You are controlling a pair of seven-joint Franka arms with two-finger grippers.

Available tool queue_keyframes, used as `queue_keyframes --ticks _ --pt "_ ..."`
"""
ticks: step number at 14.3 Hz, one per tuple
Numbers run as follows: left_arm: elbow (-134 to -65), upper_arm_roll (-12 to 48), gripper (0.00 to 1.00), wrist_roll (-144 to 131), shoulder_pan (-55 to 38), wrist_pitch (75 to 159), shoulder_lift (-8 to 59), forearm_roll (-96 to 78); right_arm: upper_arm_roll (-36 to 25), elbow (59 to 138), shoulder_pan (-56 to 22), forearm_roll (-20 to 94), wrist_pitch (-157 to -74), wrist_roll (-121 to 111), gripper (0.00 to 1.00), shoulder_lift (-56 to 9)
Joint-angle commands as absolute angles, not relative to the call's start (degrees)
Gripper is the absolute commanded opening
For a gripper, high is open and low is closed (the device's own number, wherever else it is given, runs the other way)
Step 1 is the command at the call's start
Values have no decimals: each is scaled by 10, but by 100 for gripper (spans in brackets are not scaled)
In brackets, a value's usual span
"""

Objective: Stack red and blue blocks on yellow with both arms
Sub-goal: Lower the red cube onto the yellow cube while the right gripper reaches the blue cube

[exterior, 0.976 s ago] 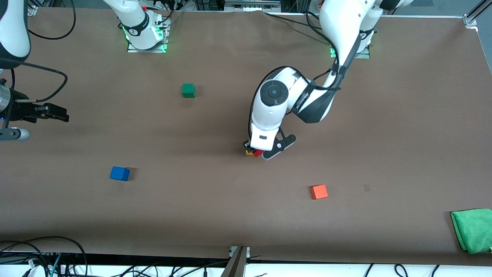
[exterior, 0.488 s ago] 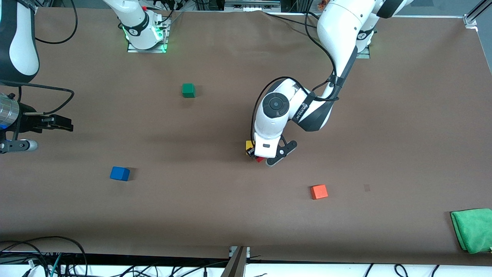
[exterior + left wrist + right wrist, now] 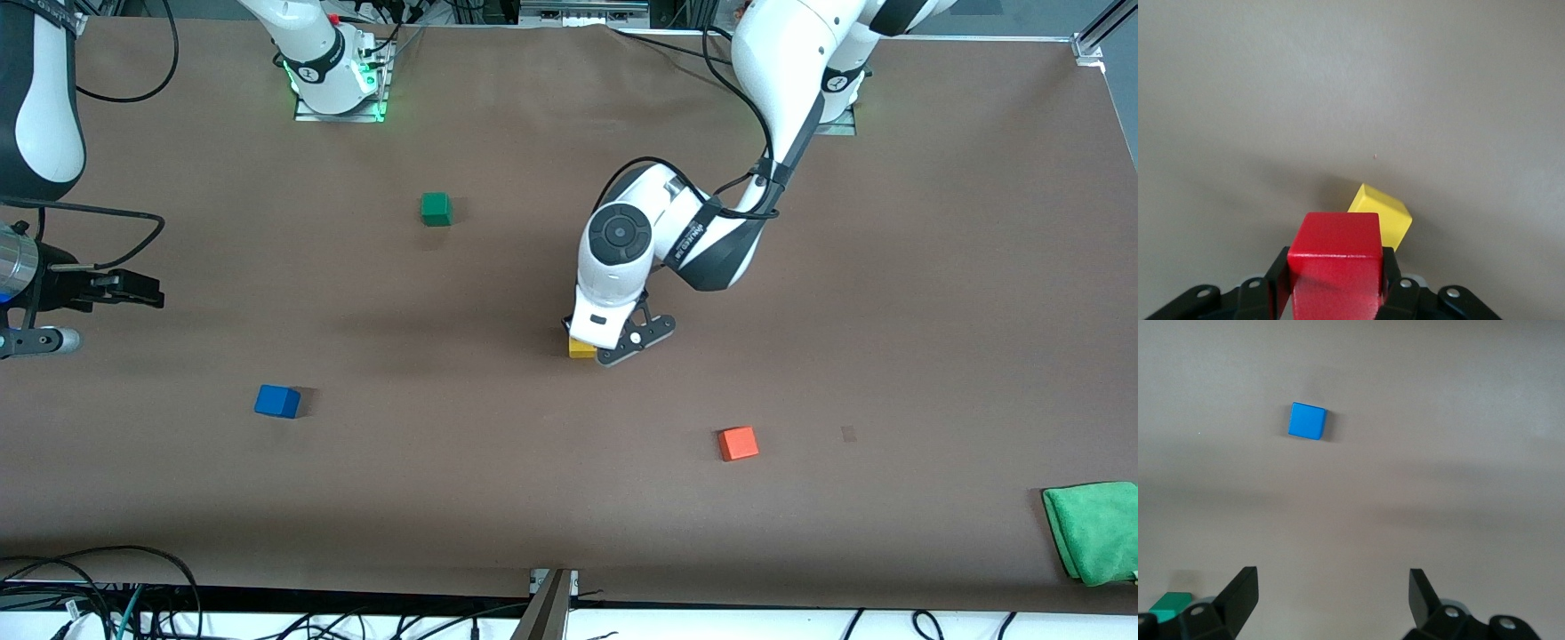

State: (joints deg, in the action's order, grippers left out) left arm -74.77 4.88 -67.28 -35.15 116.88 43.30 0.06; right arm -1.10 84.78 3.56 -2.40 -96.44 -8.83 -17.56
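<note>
My left gripper point(image 3: 590, 341) is shut on the red cube point(image 3: 1335, 257), its black fingers point(image 3: 1279, 267) pressing two opposite faces. The red cube is over the yellow cube point(image 3: 1383, 217), which shows partly past its edge; I cannot tell whether they touch. In the front view the hand hides the red cube, and only a corner of the yellow cube point(image 3: 581, 349) shows near the table's middle. The blue cube point(image 3: 276, 401) lies toward the right arm's end. My right gripper point(image 3: 142, 290) hangs open and empty over that end, with the blue cube point(image 3: 1307, 421) lying apart from it on the table.
A green cube point(image 3: 436, 209) lies nearer the robots' bases. An orange-red cube point(image 3: 738, 443) sits nearer the front camera than the yellow one, toward the left arm's end. A folded green cloth point(image 3: 1093, 532) lies at the corner there.
The left hand shifted slightly, the yellow cube still partly in view; the red cube is now hidden in the front view. The right gripper drifted slightly.
</note>
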Motion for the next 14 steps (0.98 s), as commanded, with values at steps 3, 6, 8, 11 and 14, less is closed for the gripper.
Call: queue_keyframes --ticks 3,6,8,11,14 --pt "-758 47 0 -689 -367 1165 425 -7 -9 848 42 -24 -971 -95 100 -175" --pt "-754 47 0 -686 -367 1166 441 -6 -9 848 41 -23 -987 -89 100 -182" --pt "-751 46 0 -689 -366 1171 451 -5 -9 849 41 -21 -1010 -85 100 -191" --pt "-751 42 0 -687 -356 1183 453 -7 -9 850 45 -7 -1041 -67 100 -220" --pt "-751 47 0 -630 -344 1174 448 -6 -9 850 47 -1 -1106 -58 100 -268"
